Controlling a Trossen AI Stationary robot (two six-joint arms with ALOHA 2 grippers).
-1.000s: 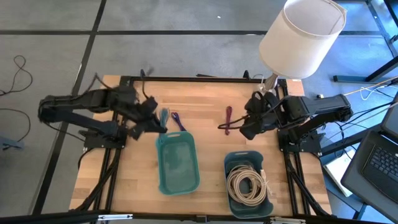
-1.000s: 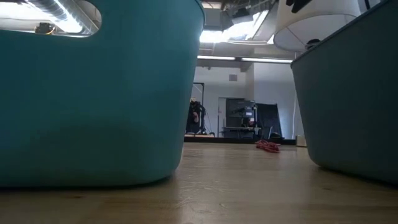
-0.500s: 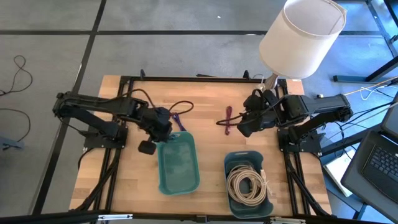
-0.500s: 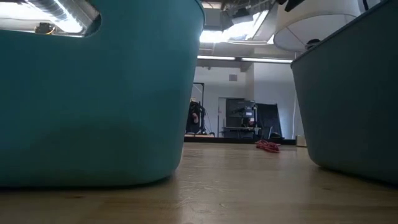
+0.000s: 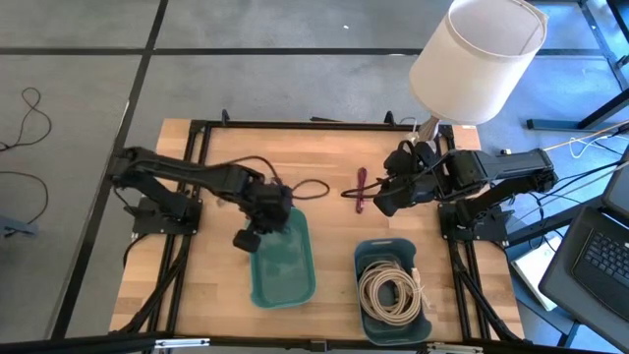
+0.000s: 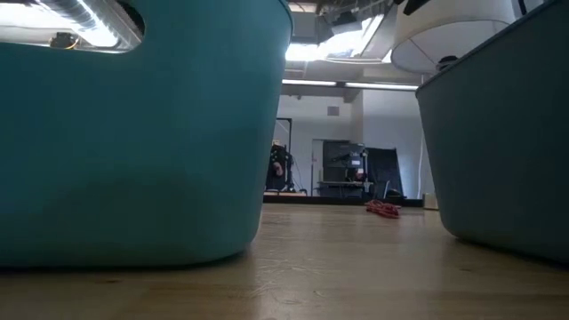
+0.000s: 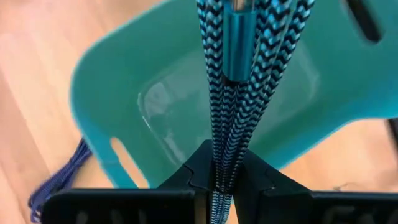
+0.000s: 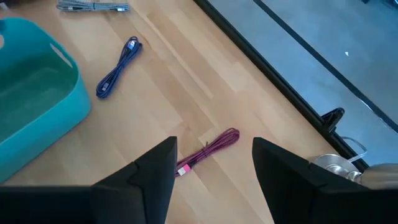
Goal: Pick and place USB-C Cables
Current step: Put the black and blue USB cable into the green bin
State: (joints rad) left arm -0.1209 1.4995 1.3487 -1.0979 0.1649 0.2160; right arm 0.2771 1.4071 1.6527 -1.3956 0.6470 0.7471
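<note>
Left end effector [image 7: 225,177] clamped shut, arm stretched inward; right end effector [image 8: 214,163] spread wide, arm raised.

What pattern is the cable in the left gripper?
Teal-and-black zigzag braid cable; left wrist view shows it best.

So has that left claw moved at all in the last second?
Yes. The left claw, shut on a teal cable, has swung from the table's left side toward the middle and now sits over the top edge of the empty tray.
</note>
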